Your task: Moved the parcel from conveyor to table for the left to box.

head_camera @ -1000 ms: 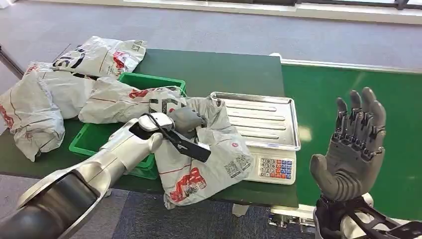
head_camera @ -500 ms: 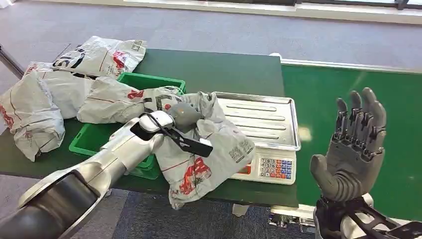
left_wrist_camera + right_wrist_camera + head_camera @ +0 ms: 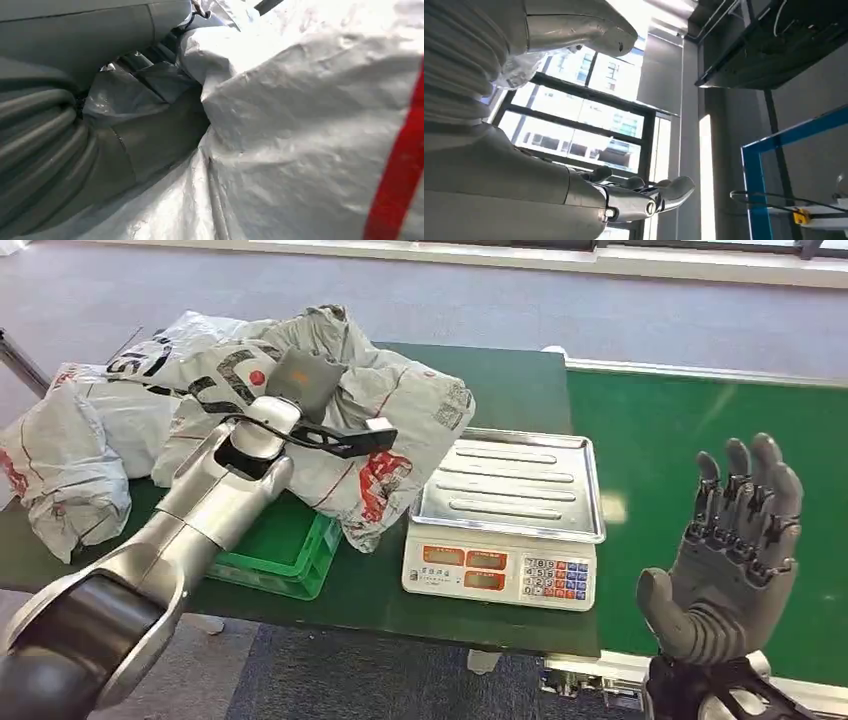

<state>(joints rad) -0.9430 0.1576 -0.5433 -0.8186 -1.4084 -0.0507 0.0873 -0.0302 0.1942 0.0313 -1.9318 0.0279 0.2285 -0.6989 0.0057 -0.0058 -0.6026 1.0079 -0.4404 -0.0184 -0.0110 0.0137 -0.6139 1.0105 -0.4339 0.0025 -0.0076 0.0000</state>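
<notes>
Green counter (image 3: 450,380) fronts grey floor. Above the green box (image 3: 285,555), the parcel (image 3: 390,420) hangs lifted, the left hand (image 3: 300,375) clamped on it: boxing step. Next, lower and release, I judge. Right hand (image 3: 735,550) idles, fingers (image 3: 745,485) apart.

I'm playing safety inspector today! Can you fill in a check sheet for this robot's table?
Surface: green table, conveyor belt beside it.
Job's things: grey parcel lifted over the green box.
Clutter: more parcels piled at the table's left end; a scale with a bare metal tray.
Hands: left hand grips the parcel; right hand raised, fingers apart, holding nothing.
Cables: nothing seen on the table.
Surroundings: grey floor.
</notes>
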